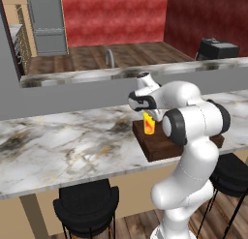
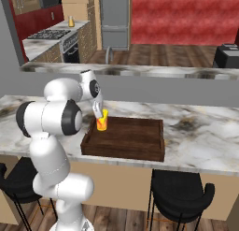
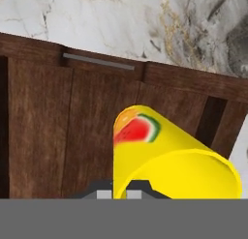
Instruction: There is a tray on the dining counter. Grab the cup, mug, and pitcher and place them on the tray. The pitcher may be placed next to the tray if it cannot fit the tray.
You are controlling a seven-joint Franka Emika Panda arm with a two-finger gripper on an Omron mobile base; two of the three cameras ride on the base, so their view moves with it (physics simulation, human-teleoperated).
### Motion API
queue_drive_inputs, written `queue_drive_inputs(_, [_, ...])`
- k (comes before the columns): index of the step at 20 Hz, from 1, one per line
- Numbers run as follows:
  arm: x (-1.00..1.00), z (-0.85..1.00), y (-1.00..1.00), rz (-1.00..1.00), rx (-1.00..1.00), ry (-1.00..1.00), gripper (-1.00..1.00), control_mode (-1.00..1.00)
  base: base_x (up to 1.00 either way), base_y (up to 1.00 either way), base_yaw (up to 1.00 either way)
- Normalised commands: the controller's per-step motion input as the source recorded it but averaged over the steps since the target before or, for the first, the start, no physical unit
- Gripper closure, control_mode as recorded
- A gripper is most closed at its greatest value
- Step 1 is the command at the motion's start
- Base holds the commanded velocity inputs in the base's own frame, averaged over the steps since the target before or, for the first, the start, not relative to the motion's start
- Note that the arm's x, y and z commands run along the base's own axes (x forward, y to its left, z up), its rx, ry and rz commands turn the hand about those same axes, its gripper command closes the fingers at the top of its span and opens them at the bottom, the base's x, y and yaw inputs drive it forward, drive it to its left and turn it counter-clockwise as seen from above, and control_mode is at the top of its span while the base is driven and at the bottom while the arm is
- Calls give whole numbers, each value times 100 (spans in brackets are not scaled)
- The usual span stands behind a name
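One yellow cup (image 2: 102, 122) with a red watermelon mark sits at the left end of the dark wooden tray (image 2: 135, 137), close to its far-left corner, and appears to rest on or just above the tray floor. The claw (image 2: 99, 114) is clenched on the cup's rim, one finger inside the wall, as the hand view shows with the finger tips at the cup's open mouth. The tray lies on the marble dining counter (image 2: 200, 136), with a grey ledge (image 2: 154, 87) behind it and black stools (image 2: 179, 197) tucked under the near edge. Neither the green mug nor the glass pitcher can be made out near the tray. The cup looks slightly tilted in the grip, so letting go before its base is flat could tip it over, perhaps off the tray's low left side. Lifting away at an angle could also drag the rim and knock it down.
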Motion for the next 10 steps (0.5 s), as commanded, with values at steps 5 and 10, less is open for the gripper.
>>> queue_drive_inputs(5, [15,-12,0,0,0,0,100,-100,0,0,0])
queue_drive_inputs(10, [7,-13,0,0,0,0,100,-100,0,0,0])
